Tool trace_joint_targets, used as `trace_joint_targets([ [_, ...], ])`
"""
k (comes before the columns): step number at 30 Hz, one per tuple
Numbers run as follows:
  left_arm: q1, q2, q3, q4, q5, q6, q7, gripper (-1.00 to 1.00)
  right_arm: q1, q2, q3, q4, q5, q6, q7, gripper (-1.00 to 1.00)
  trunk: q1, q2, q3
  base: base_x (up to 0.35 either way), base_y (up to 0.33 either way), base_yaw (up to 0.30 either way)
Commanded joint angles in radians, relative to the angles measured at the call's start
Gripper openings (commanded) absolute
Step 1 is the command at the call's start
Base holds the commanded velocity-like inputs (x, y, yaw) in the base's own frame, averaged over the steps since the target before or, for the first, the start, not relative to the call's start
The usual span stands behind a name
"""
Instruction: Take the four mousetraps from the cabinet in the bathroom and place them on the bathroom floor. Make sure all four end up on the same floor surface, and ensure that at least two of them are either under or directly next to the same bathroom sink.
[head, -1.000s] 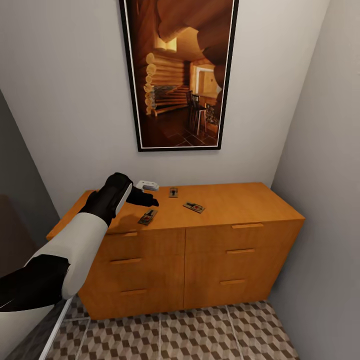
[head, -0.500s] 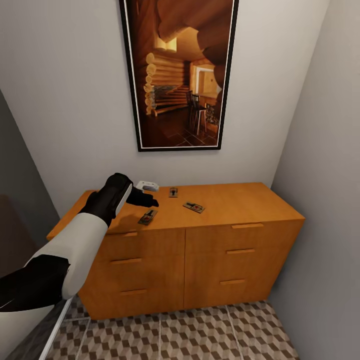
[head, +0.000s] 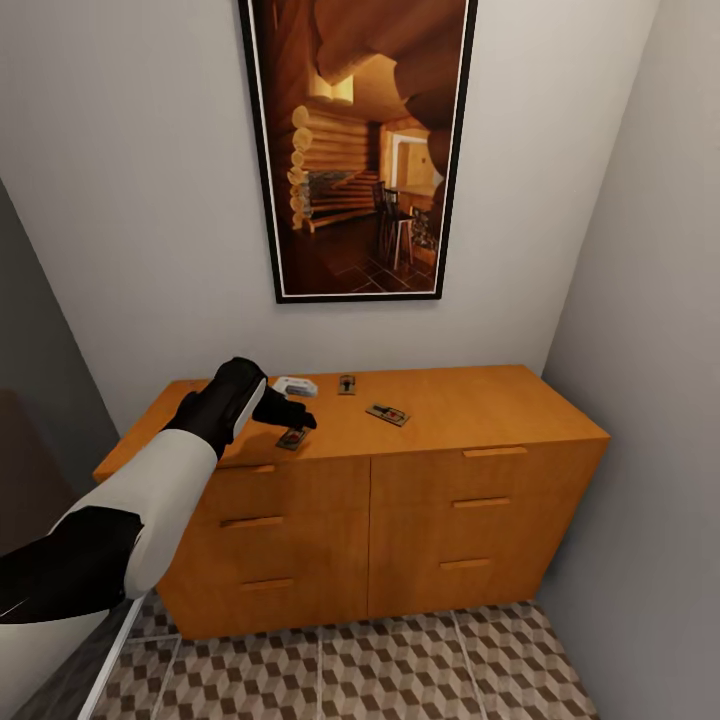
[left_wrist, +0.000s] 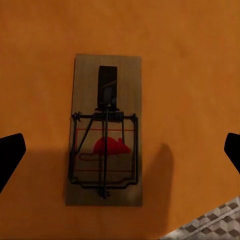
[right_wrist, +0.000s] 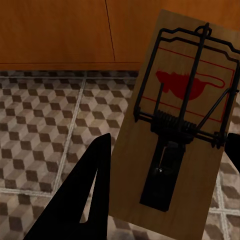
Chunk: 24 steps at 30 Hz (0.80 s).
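Observation:
Three mousetraps lie on top of the orange-brown cabinet (head: 470, 410): one near the front left (head: 291, 439), one at the back (head: 347, 384) and one in the middle (head: 388, 413). My left gripper (head: 298, 418) hovers just over the front left trap. In the left wrist view that mousetrap (left_wrist: 105, 130) lies centred between the spread fingertips (left_wrist: 10, 155) of the open left gripper (left_wrist: 120, 152). My right gripper (right_wrist: 170, 145) is shut on a fourth mousetrap (right_wrist: 180, 120), held over the bathroom floor (right_wrist: 45, 125). The bathroom sink is out of view.
A small white object (head: 296, 384) lies at the back of the cabinet top, by my left hand. A tall framed picture (head: 355, 150) hangs on the wall above. Grey walls close in on both sides. Patterned floor tiles (head: 400, 670) lie in front of the cabinet.
My left gripper has dropped a little and moved toward the front left mousetrap, now partly covering it in the head view. The traps have not moved.

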<state>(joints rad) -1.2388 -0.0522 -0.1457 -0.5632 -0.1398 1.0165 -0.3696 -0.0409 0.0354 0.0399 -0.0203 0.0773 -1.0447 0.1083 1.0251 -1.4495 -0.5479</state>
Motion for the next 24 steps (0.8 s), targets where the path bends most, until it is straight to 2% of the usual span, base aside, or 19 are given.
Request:
trace_joint_targets([
  [1, -0.001, 0.000, -0.001, 0.000, -0.011, 0.002, -0.009, 1.00, -0.001, 0.000, 0.003, 0.000, -0.002, -0.003, 0.002, -1.00, 0.000, -0.001, -0.001, 0.000, 0.000, 0.000],
  [24, -0.001, 0.004, -0.003, 0.004, -0.012, 0.002, -0.009, 1.00, -0.001, 0.000, 0.003, 0.000, -0.002, -0.003, 0.002, -1.00, 0.000, -0.001, -0.001, 0.000, 0.000, 0.000],
])
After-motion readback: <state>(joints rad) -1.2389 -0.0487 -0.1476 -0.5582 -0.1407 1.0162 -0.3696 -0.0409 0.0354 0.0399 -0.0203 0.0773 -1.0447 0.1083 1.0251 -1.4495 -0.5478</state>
